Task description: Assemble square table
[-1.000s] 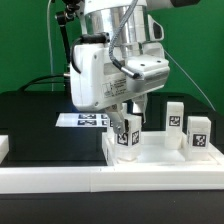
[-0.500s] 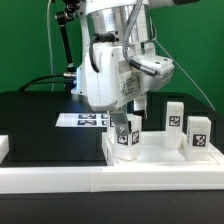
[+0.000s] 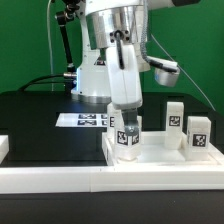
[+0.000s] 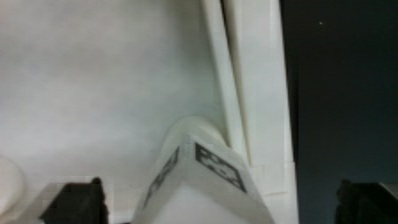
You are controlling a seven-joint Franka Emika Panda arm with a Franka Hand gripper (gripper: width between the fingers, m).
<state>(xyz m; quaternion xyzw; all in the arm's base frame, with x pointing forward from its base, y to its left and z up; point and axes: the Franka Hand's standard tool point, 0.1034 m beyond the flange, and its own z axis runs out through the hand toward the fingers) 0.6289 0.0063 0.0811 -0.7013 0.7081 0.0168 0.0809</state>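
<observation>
Exterior view shows my arm coming down from above at centre frame, w/ my claw (image 3: 126, 121) low over the square table top (image 3: 160, 158), a white tray w/ a raised rim lying at the front of the black counter (image 3: 30, 115), toward the exterior view's right. A leg (image 3: 127, 134), small white block w/ a b&w tag on its face, stands upright at the tray's corner nearest the exterior view's left, right below my claw. My fingers sit either side of its upper part; can't tell from this view whether they touch it. Wrist view settles the state: both fingertips (image 4: 80, 197) show as dark tips far apart at the frame's edges, so my claw is spread wide & pinching nothing; the tagged leg (image 4: 199, 165) pokes up between them, w/ clear space each side. Same view shows the tray's white floor (image 4: 89, 90) & its rim (image 4: 249, 80) against the black counter beyond. Two more legs stand upright toward the exterior view's right, one (image 3: 175, 115) further back, one (image 3: 198, 134) nearer the front; whether they are in the tray or behind it I can't tell. Marker board (image 3: 88, 120) lies flat on the counter behind the tray. A long white rail (image 3: 100, 180) runs along the counter's front edge.
</observation>
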